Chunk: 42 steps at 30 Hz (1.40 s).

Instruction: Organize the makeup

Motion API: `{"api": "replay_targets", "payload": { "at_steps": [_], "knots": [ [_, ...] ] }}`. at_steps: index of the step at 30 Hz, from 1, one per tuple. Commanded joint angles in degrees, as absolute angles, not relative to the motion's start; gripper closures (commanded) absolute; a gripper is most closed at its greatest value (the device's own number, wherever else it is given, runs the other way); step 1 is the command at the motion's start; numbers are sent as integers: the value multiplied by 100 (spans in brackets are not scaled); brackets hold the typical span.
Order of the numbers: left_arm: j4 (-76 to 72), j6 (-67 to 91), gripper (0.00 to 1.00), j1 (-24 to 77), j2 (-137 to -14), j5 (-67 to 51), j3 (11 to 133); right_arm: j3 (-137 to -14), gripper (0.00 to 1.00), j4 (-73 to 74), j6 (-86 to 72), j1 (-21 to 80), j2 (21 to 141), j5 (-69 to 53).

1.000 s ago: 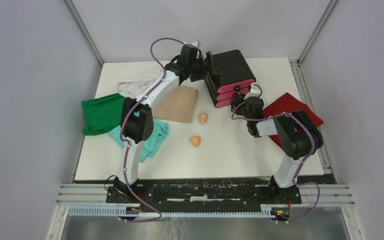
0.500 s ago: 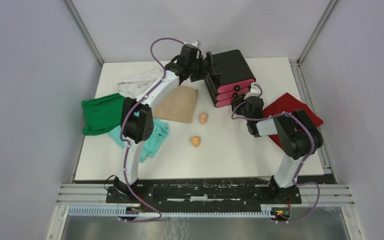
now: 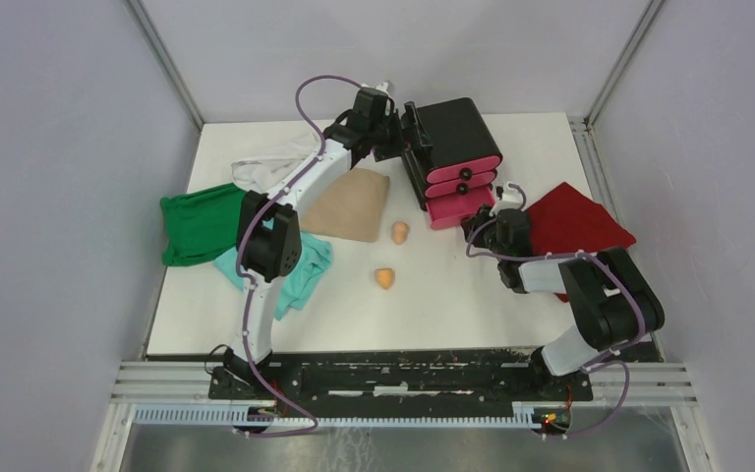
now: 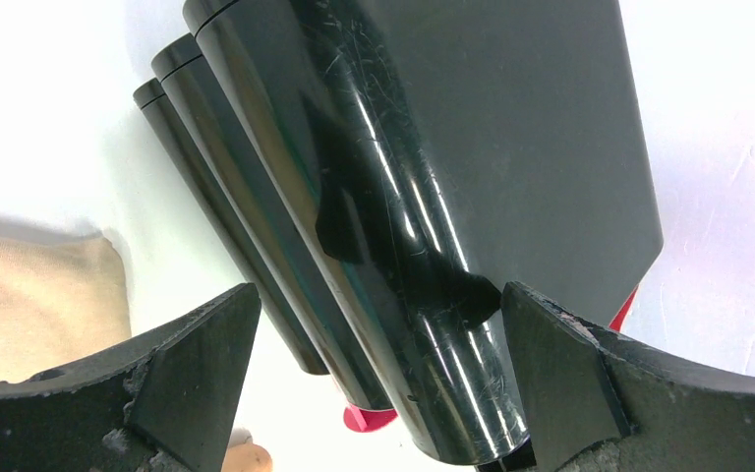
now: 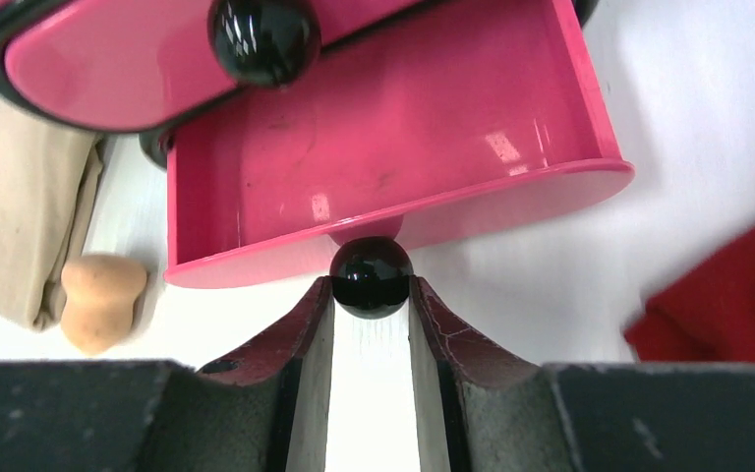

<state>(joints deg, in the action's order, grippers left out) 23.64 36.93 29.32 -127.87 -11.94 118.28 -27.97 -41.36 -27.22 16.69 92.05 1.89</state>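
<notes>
Two orange egg-shaped sponges lie on the white table, one (image 3: 400, 232) by the beige cloth, one (image 3: 384, 278) nearer me. The first also shows in the right wrist view (image 5: 103, 298). My right gripper (image 3: 479, 224) is shut on the black knob (image 5: 371, 277) of the bottom pink drawer (image 5: 393, 138), which stands pulled out and empty. My left gripper (image 3: 393, 133) is open, its jaws straddling the left edge of the black box (image 4: 511, 118); the right finger touches it. The compacts, bottle and puff are out of view.
The black box (image 3: 457, 128) stands at the back centre with two upper pink drawers closed. A red cloth (image 3: 575, 221) lies right of it. Beige (image 3: 354, 205), white (image 3: 265, 162), green (image 3: 202, 224) and teal (image 3: 305, 270) cloths lie on the left.
My right gripper has drawn back toward me with the knob, pulling the bottom pink drawer out of the box. The left arm and the sponges have not moved.
</notes>
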Motion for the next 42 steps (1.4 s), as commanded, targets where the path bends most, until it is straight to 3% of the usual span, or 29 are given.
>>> {"api": "replay_targets", "payload": {
  "at_steps": [1, 10, 18, 26, 33, 42],
  "knots": [
    [2566, 3564, 1, 2944, -12612, -1214, 11648, -2424, 78, -3950, -2800, 1712, 8409, -146],
    [2548, 3534, 1, 2944, -12435, -1242, 11498, -1851, 77, -2896, -2982, 1714, 7168, -172],
    [2574, 3421, 1, 2945, -12025, -1045, 11397, -1943, 57, -2196, -3028, 1711, 6579, -55],
    [2380, 3313, 1, 3004, -11040, -753, 10630, -3240, 45, -298, -3204, 1712, 6485, 565],
    [1924, 3403, 1, 3015, -9974, -498, 9235, -4268, 52, 113, -3149, 1721, 7403, 626],
    [1556, 3574, 1, 3015, -8850, -181, 7357, -4530, 56, -937, -2878, 1833, 8622, 261]
  ]
}}
